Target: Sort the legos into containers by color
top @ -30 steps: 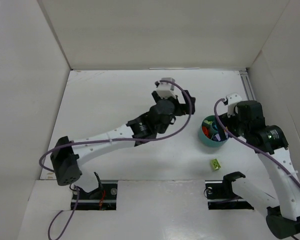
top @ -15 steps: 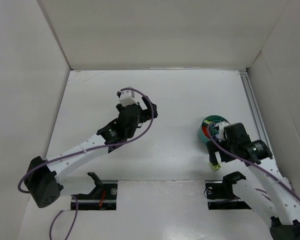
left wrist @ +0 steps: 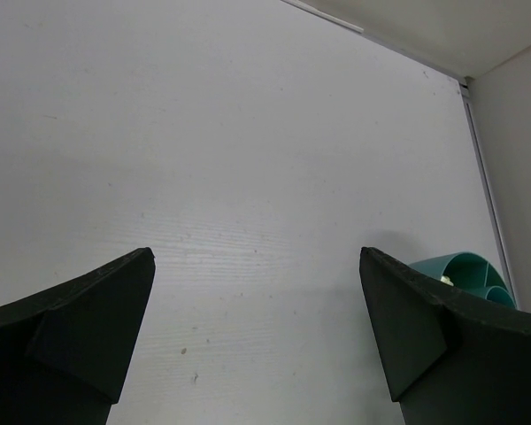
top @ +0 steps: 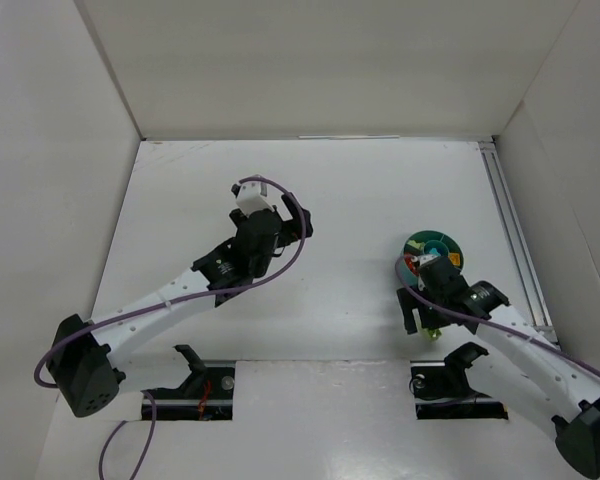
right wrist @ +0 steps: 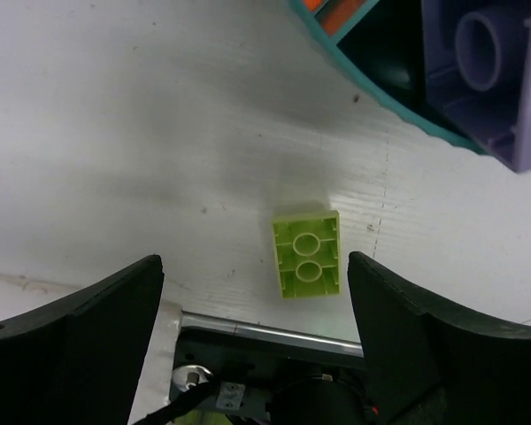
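Right pincer (right wrist: 255, 266), open, straddles the green brick (right wrist: 306, 254) at the near edge of the counter (right wrist: 88, 133); the brick's long axis crosses the closing line.

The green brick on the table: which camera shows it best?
Right wrist: the green brick lies whole and sharp, framed by the right end effector. Top external shows only a speck. Left wrist misses it.

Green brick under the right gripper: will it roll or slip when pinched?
The green brick lies flat, hollow side up, so it probably won't roll. It looks like rigid plastic, likely stiff in a pinch. Small and probably light, it may skid on the smooth table.
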Tool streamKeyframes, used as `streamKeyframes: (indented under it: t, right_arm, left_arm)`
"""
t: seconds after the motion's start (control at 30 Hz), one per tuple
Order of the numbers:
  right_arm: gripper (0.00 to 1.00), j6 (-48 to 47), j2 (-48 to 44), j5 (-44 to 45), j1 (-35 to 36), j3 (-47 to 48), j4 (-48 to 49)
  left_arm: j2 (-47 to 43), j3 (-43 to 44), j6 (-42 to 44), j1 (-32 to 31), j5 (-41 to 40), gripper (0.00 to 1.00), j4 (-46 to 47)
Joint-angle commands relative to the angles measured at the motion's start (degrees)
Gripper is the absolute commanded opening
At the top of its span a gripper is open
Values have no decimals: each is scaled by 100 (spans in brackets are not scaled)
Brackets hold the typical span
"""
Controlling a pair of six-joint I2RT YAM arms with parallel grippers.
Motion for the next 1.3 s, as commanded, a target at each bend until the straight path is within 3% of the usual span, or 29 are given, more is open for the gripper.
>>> streamKeyframes:
  t: [0.0, 0.2, 0.3, 0.47, 0.53, 0.67, 0.83, 1.0, 1.27]
  right_arm:
    - [89, 349, 255, 239, 109, -125, 567]
    - [88, 595, 546, 318, 109, -178, 700]
    - [76, 726, 546, 318, 109, -230, 753]
    - [65, 911, 738, 151, 276, -301, 805]
    - [65, 911, 809, -6, 338, -301, 805]
    - [76, 1288, 1011, 45, 759, -196, 656]
    - [76, 1474, 1248, 99, 979, -20, 384]
    - [88, 2097, 1424, 387, 1260, 235, 103]
    - [94, 2609, 2144, 960, 1568, 956, -539]
  left_arm:
    - [-228, 38, -46, 0, -275, 100, -80]
    - [-342, 90, 7, 0, -469, 100, -220]
    - [-395, 91, 7, 0, -530, 100, -273]
    - [-456, 152, 165, 52, -645, 100, -335]
    - [-456, 153, 218, 52, -698, 100, -335]
    - [-509, 153, 271, 52, -698, 100, -388]
    - [-676, 48, 323, 52, -751, 100, -388]
    - [-834, -67, 323, 52, -672, 100, -318]
    - [-992, -120, 376, 105, -610, 100, -265]
